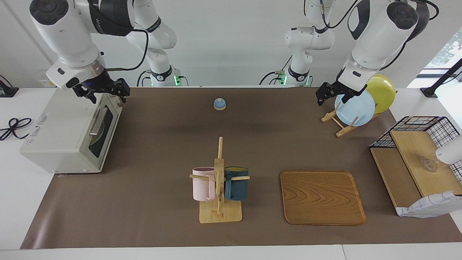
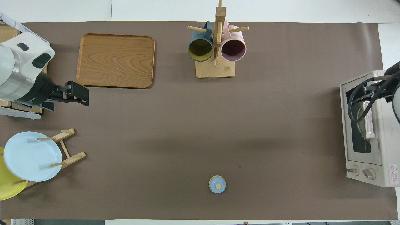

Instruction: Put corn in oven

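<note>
The oven (image 1: 70,135) sits at the right arm's end of the desk (image 1: 162,151) with its glass door shut, and the landmark for everything else here is that oven. No corn lies anywhere on the open desk; through the dark door something pale yellow-green and rounded shows inside, but I cannot tell whether it is the corn or a dish. The right tool (image 1: 103,92) hangs over the oven's top edge at the end of the door farther from the robots, fingers spread and holding nothing. The left tool (image 1: 332,94), released and empty too, waits well apart from the oven above the gap between the plate rack (image 1: 339,122) and the wooden tray at the left arm's end of the desk. Judging by the shut door and the empty tools, the task looks finished or nearly so, with the right arm clearing away from the oven. If that reading is right, the next move calls only for lifting the right tool clear of the oven's top without catching the bar handle (image 1: 98,121); if the corn is not inside, it must first be found.
</note>
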Robot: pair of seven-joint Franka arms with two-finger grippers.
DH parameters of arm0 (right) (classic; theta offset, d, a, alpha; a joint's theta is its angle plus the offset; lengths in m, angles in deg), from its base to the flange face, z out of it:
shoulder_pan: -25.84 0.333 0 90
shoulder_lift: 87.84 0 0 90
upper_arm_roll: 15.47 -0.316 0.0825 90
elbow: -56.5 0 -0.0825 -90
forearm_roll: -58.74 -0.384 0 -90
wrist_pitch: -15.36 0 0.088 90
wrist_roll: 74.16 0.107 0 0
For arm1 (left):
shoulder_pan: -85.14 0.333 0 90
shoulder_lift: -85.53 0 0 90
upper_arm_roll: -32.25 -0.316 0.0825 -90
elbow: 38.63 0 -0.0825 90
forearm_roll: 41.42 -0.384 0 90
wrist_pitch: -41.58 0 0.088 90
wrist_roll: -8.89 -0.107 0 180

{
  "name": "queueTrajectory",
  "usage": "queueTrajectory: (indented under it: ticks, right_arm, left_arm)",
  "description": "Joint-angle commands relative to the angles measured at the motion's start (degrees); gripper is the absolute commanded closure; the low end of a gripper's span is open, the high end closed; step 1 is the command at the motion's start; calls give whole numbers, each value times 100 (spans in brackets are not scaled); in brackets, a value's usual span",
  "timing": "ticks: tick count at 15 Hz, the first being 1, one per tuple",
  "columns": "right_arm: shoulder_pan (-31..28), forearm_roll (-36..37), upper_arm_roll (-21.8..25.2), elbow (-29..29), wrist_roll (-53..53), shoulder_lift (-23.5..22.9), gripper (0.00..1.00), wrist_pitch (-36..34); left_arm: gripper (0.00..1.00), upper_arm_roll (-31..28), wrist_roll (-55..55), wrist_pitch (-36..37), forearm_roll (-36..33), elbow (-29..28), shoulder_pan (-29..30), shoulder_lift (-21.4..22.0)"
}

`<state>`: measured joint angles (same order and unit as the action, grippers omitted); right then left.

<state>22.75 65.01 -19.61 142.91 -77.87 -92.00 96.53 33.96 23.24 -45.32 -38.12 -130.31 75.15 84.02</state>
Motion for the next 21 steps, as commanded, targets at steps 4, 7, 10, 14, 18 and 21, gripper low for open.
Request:
queueTrajectory:
  ticks: [4,7,10,14,18,21]
  right_arm:
    - [353,-522,651,605,-24,626,0,-4]
    - [317,-417,686,552,55,591,0,13]
    - [142,-417,678,526,11,574,0,346]
    - [-8,-715,678,491,37,547,0,338]
    - [54,-698,651,368,37,547,0,163]
    - [63,-689,616,385,20,565,0,119]
  left_arm:
    - [0,22,-21,-46,57,-16,68,63]
    - [0,22,-21,-46,57,-25,68,63]
    - [0,22,-21,-46,57,-16,68,63]
    - [0,22,-21,-46,57,-25,68,63]
    - [0,22,-21,-46,57,-25,68,63]
    - [0,22,-21,-46,57,-16,68,63]
